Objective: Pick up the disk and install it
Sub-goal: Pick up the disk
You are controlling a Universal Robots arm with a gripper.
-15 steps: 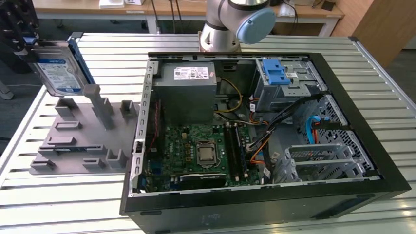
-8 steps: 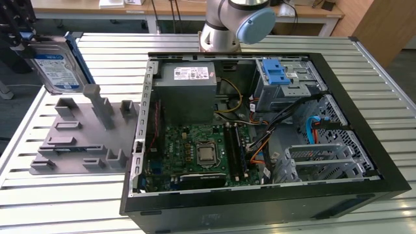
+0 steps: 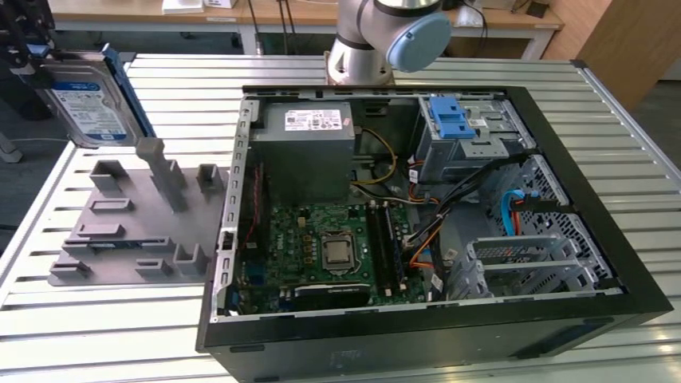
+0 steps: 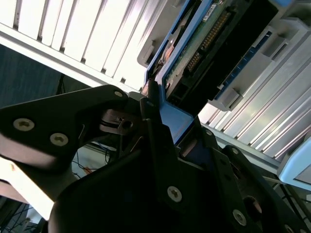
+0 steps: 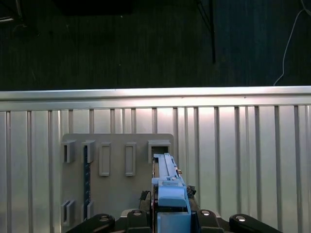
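The disk (image 3: 94, 102), a silver drive with a white-and-blue label and a blue bracket, hangs in the air at the exterior view's far left, above the grey holder plate (image 3: 112, 239). My gripper (image 3: 24, 57) is shut on its upper end. In the first wrist view the disk (image 5: 167, 187) appears edge-on, its blue bracket clamped between the black fingers (image 5: 206, 216), with the holder plate (image 5: 116, 194) below. The second wrist view looks along the disk's circuit-board underside (image 4: 204, 46) and blue bracket (image 4: 172, 119).
An open computer case (image 3: 596, 263) lies on the slatted metal table (image 3: 107, 319). Inside it are a grey power-supply box (image 3: 309, 132), a motherboard (image 3: 330, 247), and a metal cage with a blue latch (image 3: 452, 120). The arm's base (image 3: 372, 40) stands behind the case.
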